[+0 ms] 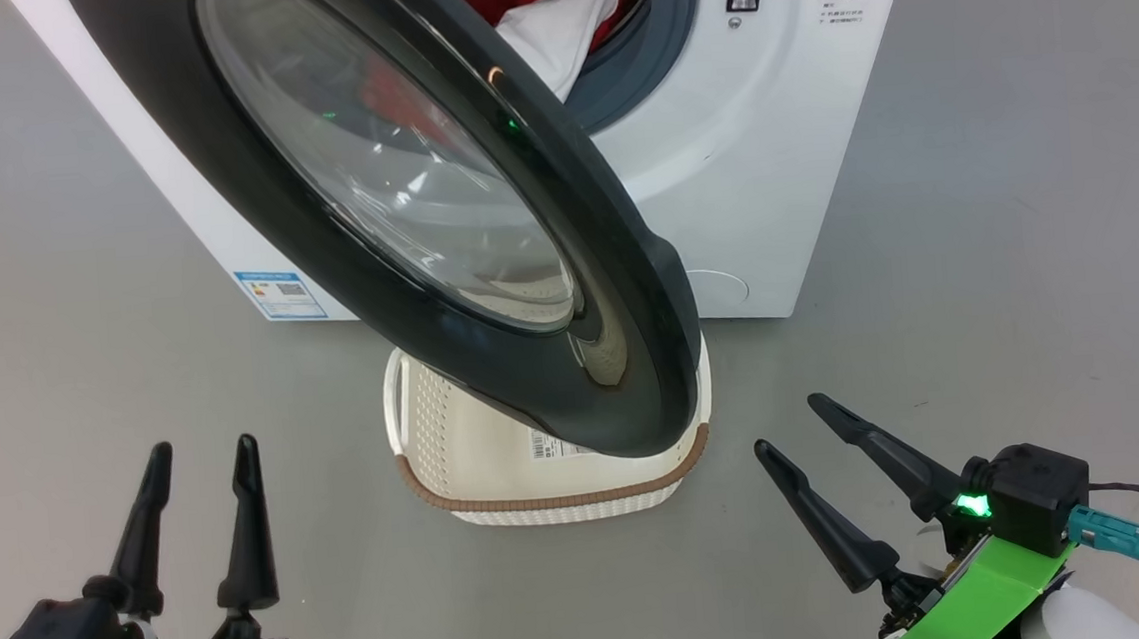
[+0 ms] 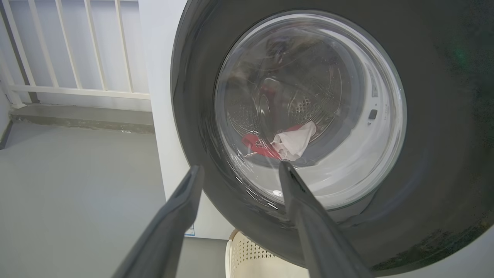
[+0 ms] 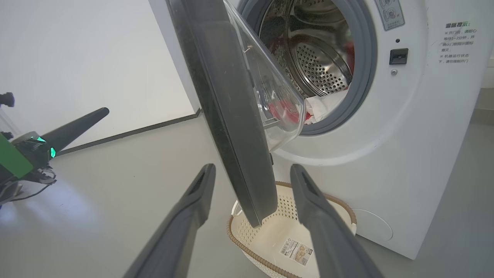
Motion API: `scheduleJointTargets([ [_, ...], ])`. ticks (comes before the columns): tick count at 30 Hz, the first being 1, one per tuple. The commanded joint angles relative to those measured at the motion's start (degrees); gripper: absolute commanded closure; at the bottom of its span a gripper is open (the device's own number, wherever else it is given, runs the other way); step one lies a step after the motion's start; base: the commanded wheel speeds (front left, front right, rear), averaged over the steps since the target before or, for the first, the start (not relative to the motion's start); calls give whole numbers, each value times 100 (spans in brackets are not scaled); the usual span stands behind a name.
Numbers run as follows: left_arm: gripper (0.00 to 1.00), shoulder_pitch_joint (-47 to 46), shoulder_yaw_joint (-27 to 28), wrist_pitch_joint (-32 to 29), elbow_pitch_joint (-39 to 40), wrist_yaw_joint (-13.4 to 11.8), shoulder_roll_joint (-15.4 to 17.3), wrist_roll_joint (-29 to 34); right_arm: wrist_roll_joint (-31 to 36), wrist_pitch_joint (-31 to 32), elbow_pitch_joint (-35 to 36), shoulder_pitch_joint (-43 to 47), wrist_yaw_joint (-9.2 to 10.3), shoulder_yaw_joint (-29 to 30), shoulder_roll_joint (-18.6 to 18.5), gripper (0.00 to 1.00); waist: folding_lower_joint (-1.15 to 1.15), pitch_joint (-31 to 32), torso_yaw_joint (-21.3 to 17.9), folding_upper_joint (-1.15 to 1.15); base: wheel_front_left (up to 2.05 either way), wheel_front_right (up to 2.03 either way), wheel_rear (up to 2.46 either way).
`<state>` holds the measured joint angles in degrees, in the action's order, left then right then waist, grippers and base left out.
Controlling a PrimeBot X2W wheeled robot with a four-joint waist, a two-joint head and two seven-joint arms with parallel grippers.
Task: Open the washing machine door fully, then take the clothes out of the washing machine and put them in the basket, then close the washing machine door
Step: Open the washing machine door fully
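A bare indoor laundry corner, more test space than furnished home. A white front-loading washing machine [image 1: 778, 145] stands at the top of the head view on a smooth grey floor [image 1: 1028, 277]. The right wrist view's upper left shows a plain white wall [image 3: 96, 58] with a dark skirting strip [image 3: 127, 133]; the left wrist view's upper left shows a white barred railing [image 2: 77, 50] above a grey ledge [image 2: 77, 117]

The smooth grey floor [image 1: 84, 394] carries the white front-loading washing machine [image 1: 768, 145] and a cream perforated basket [image 1: 542, 502] with a brown woven-look rim, standing upright just before the machine's lower front. Off to the machine's side, a low grey kerb [image 2: 77, 117] edges the floor under a white railing [image 2: 77, 58].
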<state>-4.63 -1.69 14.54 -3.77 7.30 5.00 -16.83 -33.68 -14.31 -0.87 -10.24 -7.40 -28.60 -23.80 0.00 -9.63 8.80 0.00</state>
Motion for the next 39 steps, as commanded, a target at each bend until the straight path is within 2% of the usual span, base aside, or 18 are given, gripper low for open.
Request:
scheduleJointTargets([
  [1, 0, -86, 194, 46, 129, 19, 114, -17, 113, -68, 144, 14, -9, -27, -54, 0, 0, 0, 4, 0, 0, 0, 0],
  [10, 0, -96, 203, 46, 118, 19, 99, -6, 109, -69, 137, -72, -9, 58, -85, 0, 0, 6, 3, 0, 0, 0, 0],
  [11, 0, -98, 202, 46, 119, 19, 98, -6, 72, -69, 135, -98, -9, 88, -84, 16, 0, 4, 3, 0, 0, 0, 0],
  [12, 0, -101, 200, 46, 120, 19, 97, -6, 33, -69, 126, -130, -9, 105, -97, 46, 0, 1, 3, 0, 0, 0, 0],
  [14, 0, -109, 193, 46, 118, 19, 96, -6, -96, -69, 134, -204, -9, 165, -109, 73, 0, -7, 7, 0, 0, 0, 0],
  [15, 0, -109, 193, 46, 118, 19, 96, -6, -96, -69, 134, -204, -9, 165, -109, 73, 0, -7, 7, 0, 0, 0, 0],
  [16, 0, -113, 187, 46, 117, 19, 96, -7, -164, -69, 141, -242, -9, 207, -120, 98, 0, -11, 13, 0, 0, 0, 0],
  [22, 0, -134, 200, 46, 115, 19, 111, -17, -822, -69, 128, -495, -9, 427, -196, 100, 0, -36, 44, 0, 0, 0, 0],
  [28, 0, -153, 250, 46, 130, 19, 116, -15, -1936, -29, 19, -1084, -9, 192, -475, 100, 0, -84, 7, 0, 0, 0, 0],
  [39, 0, -180, 261, 46, 144, 19, 108, -18, -4169, 1067, -446, -2056, -9, 101, -772, 100, 0, -117, 66, 0, 0, 0, 0],
])
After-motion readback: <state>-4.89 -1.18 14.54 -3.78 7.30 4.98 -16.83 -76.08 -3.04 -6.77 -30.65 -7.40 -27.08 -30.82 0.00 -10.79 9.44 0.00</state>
